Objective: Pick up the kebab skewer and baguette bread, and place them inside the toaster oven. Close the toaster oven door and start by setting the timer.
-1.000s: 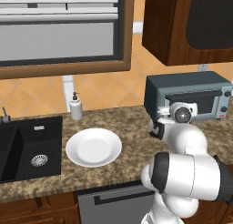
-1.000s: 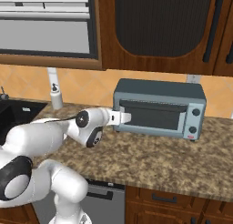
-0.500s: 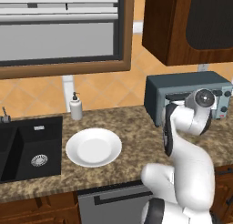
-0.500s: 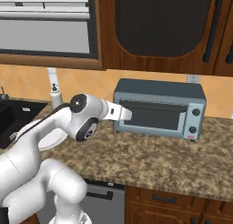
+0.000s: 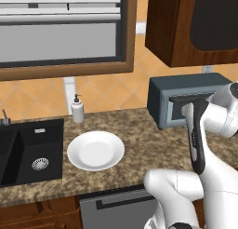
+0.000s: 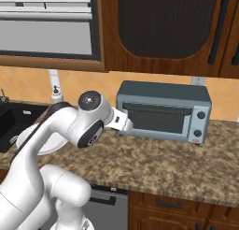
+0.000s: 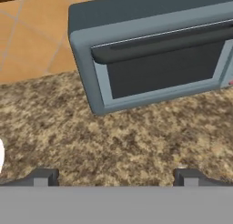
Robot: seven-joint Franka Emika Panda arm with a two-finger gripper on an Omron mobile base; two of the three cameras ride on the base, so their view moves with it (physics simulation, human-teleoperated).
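In the hand view we see the oven (image 7: 150, 54) across the upper right of the frame, door (image 7: 164, 66) shut, well beyond the gripper (image 7: 116, 177), whose jaws are spread wide and hold nothing, with bare counter (image 7: 113, 136) between the tips. In the left base view a plate (image 5: 95, 151) sits at centre left beside the sink (image 5: 28, 151), with nothing on it.

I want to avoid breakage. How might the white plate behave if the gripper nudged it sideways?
The white plate looks glossy and sits flat on the speckled counter, so it would probably slide, not tip. It looks ceramic, so likely fragile if it reached the sink beside it.
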